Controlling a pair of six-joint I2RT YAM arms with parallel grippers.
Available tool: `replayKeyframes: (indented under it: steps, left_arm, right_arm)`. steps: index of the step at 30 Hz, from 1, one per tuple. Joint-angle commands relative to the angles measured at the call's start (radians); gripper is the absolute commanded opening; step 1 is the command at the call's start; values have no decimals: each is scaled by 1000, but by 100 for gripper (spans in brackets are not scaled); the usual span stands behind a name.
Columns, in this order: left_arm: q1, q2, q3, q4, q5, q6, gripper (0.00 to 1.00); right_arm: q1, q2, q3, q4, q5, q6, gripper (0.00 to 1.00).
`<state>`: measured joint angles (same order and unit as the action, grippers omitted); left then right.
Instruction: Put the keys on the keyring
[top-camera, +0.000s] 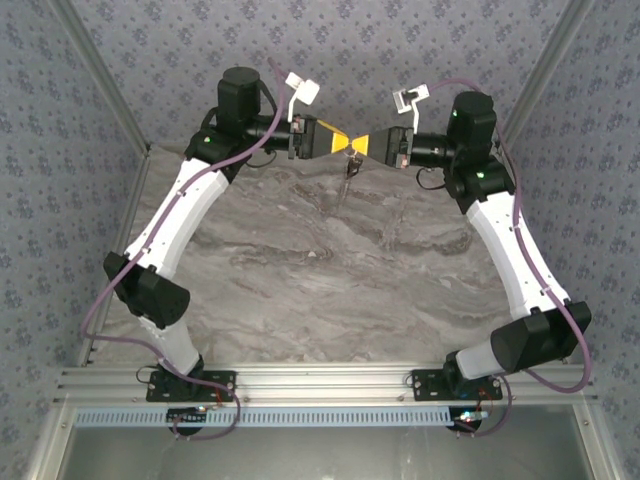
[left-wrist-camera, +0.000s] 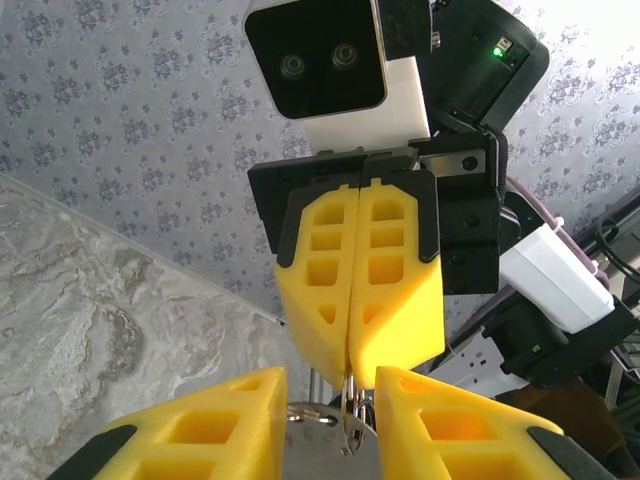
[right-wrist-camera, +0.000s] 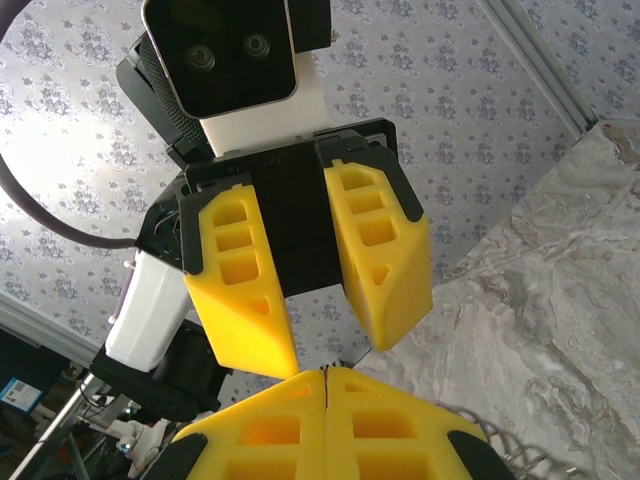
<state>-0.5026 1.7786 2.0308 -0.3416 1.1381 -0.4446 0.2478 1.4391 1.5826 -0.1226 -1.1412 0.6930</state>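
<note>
Thin grey metal keyring (left-wrist-camera: 349, 412) is hanging from the tips of the right gripper (left-wrist-camera: 350, 372), whose two yellow fingers are pressing flat together and pinching the top of the loop. The left gripper (left-wrist-camera: 330, 400) is facing it tip to tip. Its fingers are standing spread, one on each side of the ring, and whether they are touching it cannot be told.

From above, the keyring is dangling as a thin dark strand just below the meeting fingertips, over the far edge of the surface. Its parts are too small there to tell apart. In the right wrist view, fine chain-like links are showing just beside the closed right fingers.

Surface: a marbled grey-brown tabletop (top-camera: 300, 260) with pale swirling veins is lying under both arms and is looking smooth and matt. Room: blue-grey wallpaper (top-camera: 400, 50) with a small repeating floral print is running behind and to both sides. A ribbed aluminium rail (top-camera: 320, 385) is carrying the two arm bases at the near edge.

Materials: the fingers are wedge-shaped yellow plastic with rectangular cut-out pockets, seated in black housings. The arm links are glossy white with black joints, and purple cables are looping along them.
</note>
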Motion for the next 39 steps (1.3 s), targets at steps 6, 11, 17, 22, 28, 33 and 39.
replayKeyframes:
  steps: [6, 11, 17, 22, 28, 33, 39]
  left_arm:
    - [-11, 12, 40, -4, 39, 19, 27]
    - [-12, 8, 40, -14, 40, 29, 26]
    - [-11, 8, 40, -12, 58, 25, 23]
    - [-14, 7, 35, -12, 60, 26, 24]
    - [-22, 8, 41, 0, 57, 20, 20]
    - [-26, 13, 46, 6, 61, 17, 12]
    - [-26, 7, 44, 22, 45, 15, 0]
  right_arm:
    - [4, 2, -9, 70, 1, 33, 0]
    - [1, 3, -16, 92, 9, 49, 0]
    - [-4, 4, -24, 119, 15, 69, 0]
    - [-4, 4, -30, 144, 16, 87, 0]
    - [-3, 3, -36, 166, 18, 104, 0]
    - [-2, 4, -39, 182, 19, 117, 0]
    - [-5, 4, -38, 186, 21, 124, 0]
